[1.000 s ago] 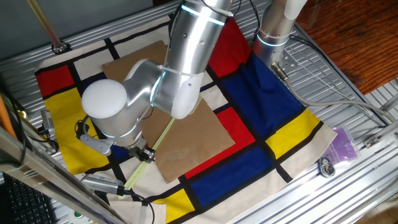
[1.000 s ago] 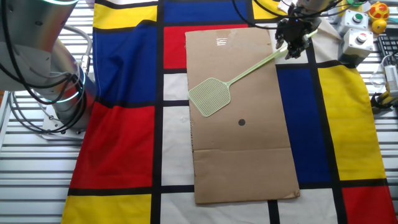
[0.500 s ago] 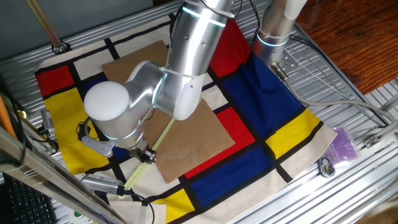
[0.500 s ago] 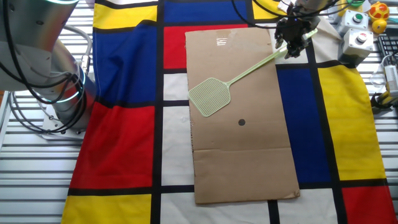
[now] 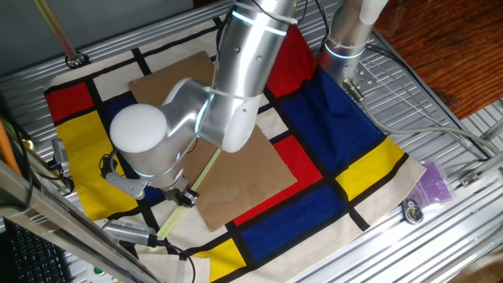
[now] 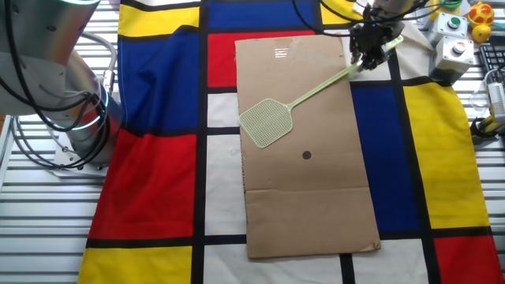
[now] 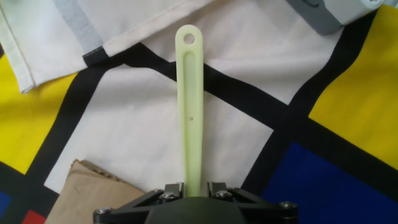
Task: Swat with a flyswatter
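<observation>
The pale yellow-green flyswatter (image 6: 267, 123) lies flat on the brown cardboard sheet (image 6: 308, 205), with its mesh head at the left edge and its thin handle running up to the right. A small black dot (image 6: 306, 155) sits on the cardboard just below the head. My gripper (image 6: 369, 54) is over the far end of the handle. In the hand view the handle (image 7: 189, 106) runs straight out between my fingers (image 7: 194, 186). The jaws flank it closely, with a slim gap on one side. In the one fixed view the arm hides the head, and only the handle (image 5: 206, 168) shows by the gripper (image 5: 182, 196).
A checked red, blue, yellow and white cloth (image 6: 158, 181) covers the table. A grey button box (image 6: 454, 49) and a yellow toy (image 6: 479, 12) stand at the far right. The arm's base (image 6: 79, 118) is at the left. A tan wooden stick (image 5: 55, 31) leans at the back.
My gripper has shifted slightly along the handle's end and the arm has moved a little. The flyswatter has not moved.
</observation>
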Robot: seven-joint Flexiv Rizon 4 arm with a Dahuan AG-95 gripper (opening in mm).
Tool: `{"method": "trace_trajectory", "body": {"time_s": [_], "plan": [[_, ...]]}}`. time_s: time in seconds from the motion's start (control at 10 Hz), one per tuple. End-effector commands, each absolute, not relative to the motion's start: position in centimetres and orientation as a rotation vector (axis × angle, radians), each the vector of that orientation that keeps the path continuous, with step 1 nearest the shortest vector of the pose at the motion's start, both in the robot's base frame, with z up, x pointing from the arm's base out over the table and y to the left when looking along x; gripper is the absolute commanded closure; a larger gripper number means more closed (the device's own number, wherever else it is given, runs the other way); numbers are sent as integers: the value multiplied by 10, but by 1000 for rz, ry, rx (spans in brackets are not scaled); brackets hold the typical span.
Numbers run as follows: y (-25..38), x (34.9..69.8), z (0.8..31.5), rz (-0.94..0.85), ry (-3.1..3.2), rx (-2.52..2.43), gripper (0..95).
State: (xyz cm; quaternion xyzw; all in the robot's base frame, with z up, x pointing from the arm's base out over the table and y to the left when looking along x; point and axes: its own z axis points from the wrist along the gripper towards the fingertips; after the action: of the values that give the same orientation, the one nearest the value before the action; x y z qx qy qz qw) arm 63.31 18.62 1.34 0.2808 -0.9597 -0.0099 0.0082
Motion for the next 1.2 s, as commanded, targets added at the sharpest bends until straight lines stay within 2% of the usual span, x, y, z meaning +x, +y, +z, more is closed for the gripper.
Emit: {"method": "trace_trajectory", "body": {"time_s": [0.1,1.2], "plan": [[186,633,14,-33,-2988,888,950],[165,619,42,-58,-2806,1157,950]]}}
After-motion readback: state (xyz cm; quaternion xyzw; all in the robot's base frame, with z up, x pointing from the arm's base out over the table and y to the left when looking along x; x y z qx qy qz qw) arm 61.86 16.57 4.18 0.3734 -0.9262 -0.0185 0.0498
